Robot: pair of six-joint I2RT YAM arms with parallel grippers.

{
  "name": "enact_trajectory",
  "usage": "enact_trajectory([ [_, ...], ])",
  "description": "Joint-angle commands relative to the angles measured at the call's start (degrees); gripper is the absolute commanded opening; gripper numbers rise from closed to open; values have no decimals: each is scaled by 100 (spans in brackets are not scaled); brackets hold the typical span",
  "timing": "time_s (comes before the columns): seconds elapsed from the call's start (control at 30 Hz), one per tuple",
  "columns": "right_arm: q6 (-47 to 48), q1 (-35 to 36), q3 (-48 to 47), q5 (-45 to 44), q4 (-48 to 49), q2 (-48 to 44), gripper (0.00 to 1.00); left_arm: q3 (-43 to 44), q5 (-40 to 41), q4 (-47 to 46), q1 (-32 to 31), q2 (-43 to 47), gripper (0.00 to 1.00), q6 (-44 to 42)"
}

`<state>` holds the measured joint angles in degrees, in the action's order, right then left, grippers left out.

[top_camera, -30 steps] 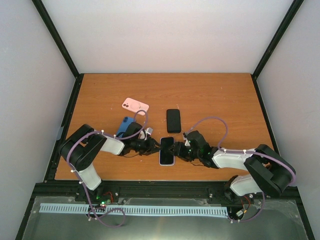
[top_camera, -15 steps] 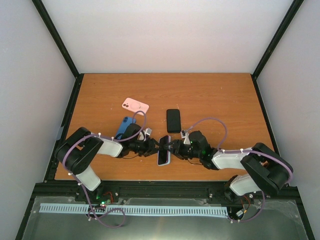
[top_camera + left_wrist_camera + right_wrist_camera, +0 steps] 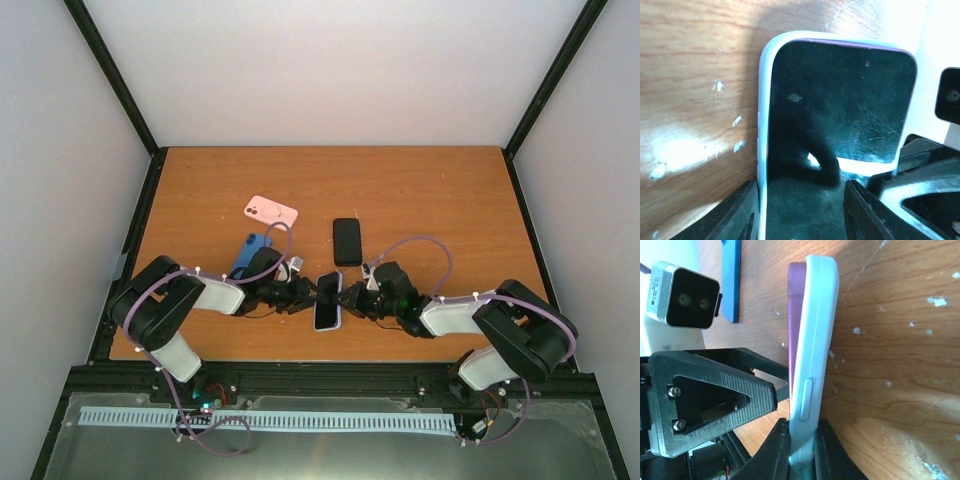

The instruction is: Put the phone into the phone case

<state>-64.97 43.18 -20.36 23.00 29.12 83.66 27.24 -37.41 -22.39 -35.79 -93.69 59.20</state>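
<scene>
While the phone [image 3: 328, 300] was tilted up off the table [image 3: 440, 190], just nearer than the black phone [image 3: 347, 241], it was gripped by the right claw [image 3: 803, 440], clenched across the edge of its white case [image 3: 812, 340]. The left claw [image 3: 801, 200] was set against the screen side; it was not grasping. A blue case [image 3: 250, 250] and a pink case [image 3: 271, 210] were laid flat left of the black phone.

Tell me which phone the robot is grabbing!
On the wooden table, near its front edge, the left gripper and right gripper meet. The phone between them wears a pale case; the pink one, blue one and black one lie farther back.
</scene>
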Motion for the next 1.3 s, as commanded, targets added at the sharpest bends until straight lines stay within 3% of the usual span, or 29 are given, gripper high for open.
enact_trajectory([
  [0.0, 99, 42, -154, -8, 47, 113, 3, -36, 13, 287, -107, 18, 47, -101],
  [0.1, 132, 42, -175, -75, -104, 116, 4, -35, 30, 295, -107, -22, 47, -103],
  [0.23, 299, 42, -355, -92, -481, 110, 24, -44, 32, 279, -112, -40, 47, -90],
  [0.4, 480, 42, -410, -142, -559, 57, 9, -76, 15, 300, -110, 148, 47, -58],
  [0.5, 605, 42, -298, -107, -450, -199, 3, -162, 29, 305, -96, 505, 53, -91],
  [0.67, 885, 42, -86, 19, -491, -1236, 3, -239, 1, 448, 33, 1352, 65, -266],
  [0.83, 986, 42, 185, 158, -490, -2435, 3, -286, -417, 138, 100, 2111, 69, -332],
  [0.97, 958, 42, 234, 389, -355, -3103, 3, -299, -928, -563, 99, 2484, 63, -212],
  [1.27, 877, 42, 206, 365, -495, -3569, 4, -598, -1466, -2028, 90, 2709, 22, 419],
])
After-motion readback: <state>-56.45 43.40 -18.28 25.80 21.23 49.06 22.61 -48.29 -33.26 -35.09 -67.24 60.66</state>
